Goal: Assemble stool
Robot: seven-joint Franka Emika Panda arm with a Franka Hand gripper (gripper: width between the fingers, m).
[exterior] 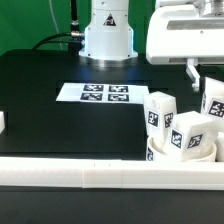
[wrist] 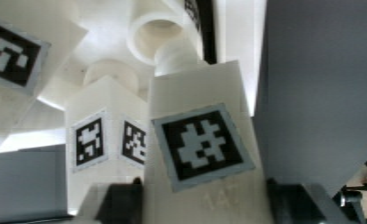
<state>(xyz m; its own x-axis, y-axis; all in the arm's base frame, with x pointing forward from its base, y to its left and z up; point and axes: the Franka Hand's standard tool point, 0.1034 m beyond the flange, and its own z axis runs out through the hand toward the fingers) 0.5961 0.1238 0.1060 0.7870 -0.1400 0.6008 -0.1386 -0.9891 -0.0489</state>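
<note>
On my feed, the matte black tabletop [exterior: 40, 110] fills most of the exterior view. Behind it, at that view's upper left, I see a green backdrop [exterior: 30, 18]. The marker board [exterior: 105, 94] lies flat near the middle of the tabletop. A long white border rail [exterior: 70, 176] runs along the near edge. The light is bright, and white surfaces glare.

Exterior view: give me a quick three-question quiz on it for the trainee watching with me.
1. True or false: a stool leg lies on the marker board.
2. Where do the white legs stand? A) beside the robot's base B) at the exterior view's right C) on the marker board
3. Fill in: the table top is coloured ___.
Key: 1 false; 2 B; 3 black.
</note>
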